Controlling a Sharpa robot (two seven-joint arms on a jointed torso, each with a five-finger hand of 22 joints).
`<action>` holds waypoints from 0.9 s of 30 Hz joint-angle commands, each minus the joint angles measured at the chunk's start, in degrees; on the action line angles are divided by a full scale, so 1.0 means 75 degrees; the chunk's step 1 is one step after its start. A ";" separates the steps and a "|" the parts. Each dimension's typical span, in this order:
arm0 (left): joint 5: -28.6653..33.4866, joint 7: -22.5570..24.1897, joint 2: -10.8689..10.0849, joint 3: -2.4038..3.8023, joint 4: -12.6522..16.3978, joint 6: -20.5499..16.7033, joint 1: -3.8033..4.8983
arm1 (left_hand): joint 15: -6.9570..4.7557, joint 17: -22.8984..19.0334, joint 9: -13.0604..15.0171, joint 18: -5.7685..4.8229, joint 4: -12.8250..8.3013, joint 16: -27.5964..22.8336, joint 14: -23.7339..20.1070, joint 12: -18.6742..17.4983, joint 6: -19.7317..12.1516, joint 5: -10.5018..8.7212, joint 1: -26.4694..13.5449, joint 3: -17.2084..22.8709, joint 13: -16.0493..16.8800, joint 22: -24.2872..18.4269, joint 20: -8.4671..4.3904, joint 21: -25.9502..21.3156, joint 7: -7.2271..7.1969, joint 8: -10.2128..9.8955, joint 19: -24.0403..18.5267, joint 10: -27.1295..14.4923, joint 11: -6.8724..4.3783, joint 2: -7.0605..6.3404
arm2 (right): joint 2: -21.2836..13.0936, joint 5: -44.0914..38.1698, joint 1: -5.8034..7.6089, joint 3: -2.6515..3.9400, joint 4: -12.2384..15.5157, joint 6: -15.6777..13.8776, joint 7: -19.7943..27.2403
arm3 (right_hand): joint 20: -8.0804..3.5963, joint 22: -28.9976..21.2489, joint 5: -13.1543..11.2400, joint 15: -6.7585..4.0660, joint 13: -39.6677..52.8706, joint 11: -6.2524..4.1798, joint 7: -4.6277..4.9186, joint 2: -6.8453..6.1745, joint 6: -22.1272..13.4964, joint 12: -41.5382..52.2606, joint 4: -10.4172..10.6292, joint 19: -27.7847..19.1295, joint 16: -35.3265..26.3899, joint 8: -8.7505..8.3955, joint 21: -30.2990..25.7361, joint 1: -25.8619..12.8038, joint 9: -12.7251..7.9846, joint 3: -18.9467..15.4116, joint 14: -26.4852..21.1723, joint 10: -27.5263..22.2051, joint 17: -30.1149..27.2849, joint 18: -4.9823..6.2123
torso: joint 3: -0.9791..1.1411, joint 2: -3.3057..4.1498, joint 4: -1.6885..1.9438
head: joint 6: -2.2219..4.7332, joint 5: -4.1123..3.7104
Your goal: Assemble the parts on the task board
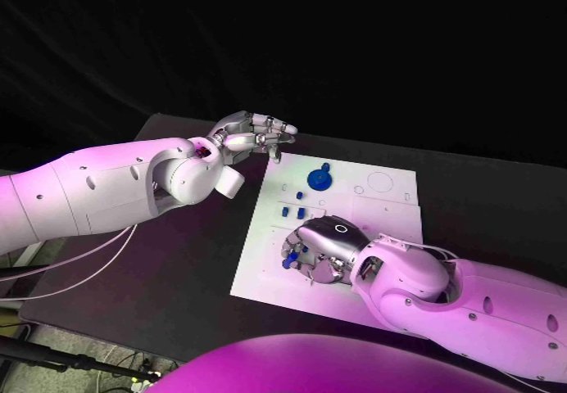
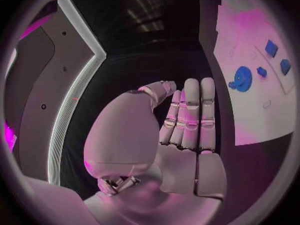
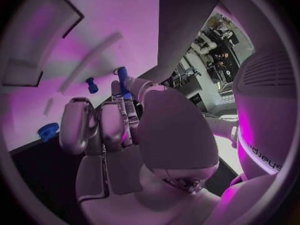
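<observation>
Desk [image 1: 177, 270] first: black, broad, with open room left of the task board [image 1: 266, 270] and beyond its far edge. That board is a flat white plate in the middle, stiff by the look of it and unlikely to shift under light contact; its near-left corner lies well inside the desk edge.

Right robot hand [image 1: 317, 255] hovers low over the near half of the board, fingers curled in. The right wrist view shows a slim blue pin [image 3: 124, 81] pinched at its fingertips [image 3: 127, 104] — held near one end, the other end jutting free toward the board. I judge the pin hard plastic, light and smooth, so it could twist or slip in a pinch this narrow; a hold closer to its middle would steady it.

Left robot hand [image 1: 251, 135] hangs above the board's far-left corner, holding nothing; the left wrist view shows its fingers [image 2: 190, 115] straight and side by side, the thumb a little apart.

Round blue knob [image 1: 320, 176] stands on the far half, well apart from both hands. Smaller blue parts [image 1: 292, 212] sit in a row between the knob and the right hand — close quarters, so a sweeping move there risks knocking them. Another small blue peg [image 3: 92, 85] stands on the board just beside the held pin.
</observation>
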 commanded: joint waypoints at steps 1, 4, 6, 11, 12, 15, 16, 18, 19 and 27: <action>0.0014 0.0029 0.0004 0.0004 0.0026 0.0124 0.0007 | -0.0007 -0.0011 0.0007 0.0051 -0.0042 -0.0028 -0.0034 0.0041 0.0027 0.0035 -0.0006 -0.0004 -0.0006 0.0011 0.0028 0.0029 0.0000 -0.0035 0.0000 -0.0024 -0.0026 0.0049 | 0.0054 -0.0275 -0.0041 -0.0006 -0.0011 0.0202 -0.0149 | -0.0034 0.1380 0.0026 -0.0014 0.0003 -0.0032 -0.0010 0.0039 0.0040 0.0017 -0.0055 0.0134 0.0024 0.0025 -0.0043 -0.0027 0.0023 0.0009 0.0033 0.0077 0.0009 -0.0111 | -0.0001 -0.0005 0.0000 | 0.0001 0.0010; 0.0014 0.0027 0.0000 0.0004 0.0027 0.0126 0.0007 | -0.0007 -0.0011 0.0007 0.0051 -0.0042 -0.0028 -0.0034 0.0041 0.0027 0.0035 -0.0006 -0.0004 -0.0006 0.0011 0.0028 0.0029 0.0000 -0.0035 0.0000 -0.0024 -0.0026 0.0049 | 0.0080 -0.0391 -0.0065 -0.0008 -0.0016 0.0223 -0.0264 | -0.0034 0.1380 0.0026 -0.0014 0.0003 -0.0032 -0.0010 0.0039 0.0040 0.0017 -0.0055 0.0134 0.0024 0.0025 -0.0043 -0.0027 0.0023 0.0009 0.0033 0.0077 0.0009 -0.0111 | -0.0002 -0.0002 0.0001 | 0.0001 0.0005; 0.0014 0.0026 -0.0003 0.0004 0.0028 0.0126 0.0007 | -0.0007 -0.0011 0.0007 0.0051 -0.0042 -0.0028 -0.0034 0.0041 0.0027 0.0035 -0.0006 -0.0004 -0.0006 0.0011 0.0028 0.0029 0.0000 -0.0035 0.0000 -0.0024 -0.0026 0.0049 | 0.0089 -0.0470 -0.0078 -0.0009 -0.0013 0.0227 -0.0341 | -0.0033 0.1387 0.0026 -0.0014 0.0003 -0.0032 -0.0011 0.0043 0.0038 0.0016 -0.0062 0.0140 0.0041 0.0030 -0.0011 -0.0035 0.0028 0.0013 0.0037 0.0079 0.0038 -0.0116 | -0.0002 -0.0001 0.0002 | 0.0001 0.0006; 0.0014 0.0020 -0.0013 0.0004 0.0032 0.0125 0.0007 | -0.0007 -0.0011 0.0007 0.0051 -0.0042 -0.0028 -0.0034 0.0041 0.0027 0.0035 -0.0006 -0.0004 -0.0006 0.0011 0.0028 0.0029 0.0000 -0.0035 0.0000 -0.0024 -0.0026 0.0049 | 0.0102 -0.0572 -0.0094 -0.0010 0.0009 0.0240 -0.0408 | -0.0032 0.1377 0.0025 -0.0013 0.0003 -0.0030 -0.0009 0.0019 0.0023 0.0009 -0.0081 0.0127 0.0023 0.0035 -0.0049 -0.0069 0.0037 0.0009 0.0028 0.0076 0.0002 -0.0109 | -0.0003 -0.0001 0.0001 | 0.0001 0.0007; 0.0014 0.0018 -0.0014 0.0004 0.0033 0.0125 0.0007 | -0.0007 -0.0011 0.0007 0.0051 -0.0042 -0.0028 -0.0034 0.0041 0.0027 0.0035 -0.0006 -0.0004 -0.0006 0.0011 0.0028 0.0029 0.0000 -0.0035 0.0000 -0.0024 -0.0026 0.0049 | 0.0105 -0.0578 -0.0096 -0.0010 0.0016 0.0247 -0.0399 | -0.0030 0.1369 0.0027 -0.0009 0.0001 -0.0025 -0.0005 -0.0009 0.0003 0.0001 -0.0093 0.0115 0.0005 0.0035 -0.0080 -0.0107 0.0043 0.0002 0.0017 0.0067 -0.0031 -0.0103 | -0.0003 -0.0001 -0.0001 | 0.0001 0.0009; 0.0014 0.0015 -0.0017 0.0004 0.0035 0.0128 0.0007 | -0.0007 -0.0011 0.0007 0.0051 -0.0042 -0.0028 -0.0034 0.0041 0.0027 0.0035 -0.0006 -0.0004 -0.0006 0.0011 0.0028 0.0029 0.0000 -0.0035 0.0000 -0.0024 -0.0026 0.0049 | 0.0110 -0.0577 -0.0098 -0.0011 0.0034 0.0269 -0.0352 | -0.0012 0.1352 0.0051 0.0019 -0.0012 0.0009 0.0031 -0.0146 -0.0116 -0.0029 -0.0097 0.0083 -0.0002 -0.0003 -0.0140 -0.0287 0.0041 -0.0026 0.0002 -0.0022 -0.0048 -0.0093 | -0.0001 -0.0003 -0.0002 | 0.0001 0.0013; 0.0014 0.0014 -0.0017 0.0004 0.0036 0.0129 0.0007 | -0.0007 -0.0011 0.0007 0.0051 -0.0042 -0.0028 -0.0034 0.0041 0.0027 0.0035 -0.0006 -0.0004 -0.0006 0.0011 0.0028 0.0029 0.0000 -0.0035 0.0000 -0.0024 -0.0026 0.0049 | 0.0111 -0.0580 -0.0099 -0.0011 0.0040 0.0281 -0.0346 | -0.0004 0.1347 0.0070 0.0031 -0.0015 0.0022 0.0045 -0.0199 -0.0155 -0.0030 -0.0096 0.0073 -0.0003 -0.0018 -0.0158 -0.0348 0.0037 -0.0034 -0.0001 -0.0060 -0.0052 -0.0091 | -0.0001 -0.0003 -0.0003 | 0.0001 0.0012; 0.0013 0.0014 -0.0018 0.0004 0.0036 0.0130 0.0007 | -0.0007 -0.0011 0.0007 0.0051 -0.0042 -0.0028 -0.0034 0.0041 0.0027 0.0035 -0.0006 -0.0004 -0.0006 0.0011 0.0028 0.0029 0.0000 -0.0035 0.0000 -0.0024 -0.0026 0.0049 | 0.0109 -0.0604 -0.0099 -0.0012 0.0045 0.0294 -0.0363 | 0.0004 0.1345 0.0124 0.0036 -0.0013 0.0027 0.0045 -0.0227 -0.0163 -0.0022 -0.0102 0.0068 -0.0005 -0.0015 -0.0159 -0.0391 0.0041 -0.0031 -0.0006 -0.0076 -0.0060 -0.0090 | 0.0001 -0.0004 -0.0002 | 0.0001 0.0005; 0.0013 0.0013 -0.0018 0.0004 0.0036 0.0131 0.0007 | -0.0007 -0.0011 0.0007 0.0051 -0.0042 -0.0028 -0.0034 0.0041 0.0027 0.0035 -0.0006 -0.0004 -0.0006 0.0011 0.0028 0.0029 0.0000 -0.0035 0.0000 -0.0024 -0.0026 0.0049 | 0.0104 -0.0618 -0.0100 -0.0012 0.0044 0.0294 -0.0380 | 0.0005 0.1348 0.0142 0.0035 -0.0011 0.0024 0.0041 -0.0221 -0.0156 -0.0015 -0.0111 0.0070 0.0000 -0.0008 -0.0145 -0.0392 0.0045 -0.0019 -0.0005 -0.0071 -0.0052 -0.0091 | 0.0002 -0.0006 -0.0001 | 0.0001 0.0003; 0.0013 0.0004 -0.0027 0.0004 0.0033 0.0136 0.0007 | -0.0006 -0.0014 0.0010 0.0051 -0.0040 -0.0027 -0.0034 0.0045 0.0030 0.0035 -0.0019 -0.0002 -0.0008 0.0014 0.0029 0.0033 0.0000 -0.0041 -0.0006 -0.0026 -0.0025 0.0055 | 0.0016 -0.0695 -0.0103 -0.0013 0.0068 0.0173 -0.0455 | -0.0005 0.1380 0.0128 0.0000 0.0022 -0.0026 -0.0011 -0.0097 -0.0050 0.0038 -0.0232 0.0099 0.0059 0.0091 0.0012 -0.0360 0.0105 0.0097 0.0014 0.0048 0.0027 -0.0109 | 0.0009 0.0002 0.0003 | 0.0001 0.0020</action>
